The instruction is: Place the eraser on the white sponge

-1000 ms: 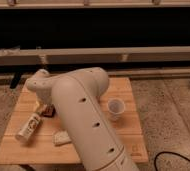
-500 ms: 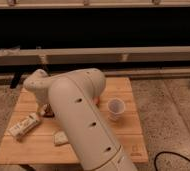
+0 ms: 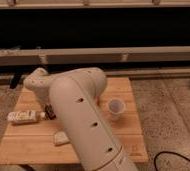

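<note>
The white sponge (image 3: 61, 137) lies on the wooden table (image 3: 130, 135), front left of centre, beside my arm. My gripper (image 3: 48, 110) hangs low over the left part of the table, just right of a white labelled bottle (image 3: 23, 116), and the arm's wrist mostly hides it. A small dark piece (image 3: 51, 114) shows at the gripper's tip. I cannot tell whether it is the eraser or part of the gripper. The sponge is a short way in front of the gripper and apart from it.
A white cup (image 3: 116, 107) stands upright right of centre. My bulky arm (image 3: 83, 115) covers the middle of the table. A dark shelf wall (image 3: 98, 35) runs behind the table and speckled floor surrounds it. A black cable (image 3: 175, 159) lies at the bottom right.
The white bottle has swung from tilted to lying level and slid a little left. The wrist has shifted slightly near it. The sponge and cup have not moved.
</note>
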`<state>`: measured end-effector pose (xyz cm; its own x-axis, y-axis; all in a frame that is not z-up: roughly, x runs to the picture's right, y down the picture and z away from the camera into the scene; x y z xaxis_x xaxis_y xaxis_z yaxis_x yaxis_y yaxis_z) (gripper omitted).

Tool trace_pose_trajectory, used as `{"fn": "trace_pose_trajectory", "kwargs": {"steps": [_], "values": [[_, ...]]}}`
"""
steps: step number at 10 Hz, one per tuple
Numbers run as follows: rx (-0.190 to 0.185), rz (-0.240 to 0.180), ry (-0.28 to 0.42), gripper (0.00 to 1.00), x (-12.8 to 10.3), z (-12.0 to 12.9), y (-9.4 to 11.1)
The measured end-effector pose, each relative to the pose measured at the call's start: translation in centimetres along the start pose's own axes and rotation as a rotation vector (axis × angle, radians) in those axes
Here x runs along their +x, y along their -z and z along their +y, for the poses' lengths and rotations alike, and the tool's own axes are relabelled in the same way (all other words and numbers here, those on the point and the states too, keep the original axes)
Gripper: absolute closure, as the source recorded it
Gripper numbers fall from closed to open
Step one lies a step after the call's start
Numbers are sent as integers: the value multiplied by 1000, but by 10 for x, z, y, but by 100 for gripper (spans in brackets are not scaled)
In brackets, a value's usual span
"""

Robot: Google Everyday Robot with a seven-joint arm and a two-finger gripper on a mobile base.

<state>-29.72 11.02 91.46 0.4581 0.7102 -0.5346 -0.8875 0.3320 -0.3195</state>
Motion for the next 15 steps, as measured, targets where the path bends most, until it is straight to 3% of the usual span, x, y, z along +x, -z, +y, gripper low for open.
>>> {"fn": "trace_pose_trajectory", "kwargs": {"steps": [2,6,7,8,10,12,15], "values": [[-5,-14,-1,100,2,3,5],[-7,-126,-11,100,4,-5,55],[-15,-147,-10,100,6,-3,59],[-16,-158,-8,100,9,-4,62],[-17,-137,-25,100,35,-5,70],[-12,-141,-54,98,51,-20,71],[-15,-144,-52,73,54,-22,68]]}}
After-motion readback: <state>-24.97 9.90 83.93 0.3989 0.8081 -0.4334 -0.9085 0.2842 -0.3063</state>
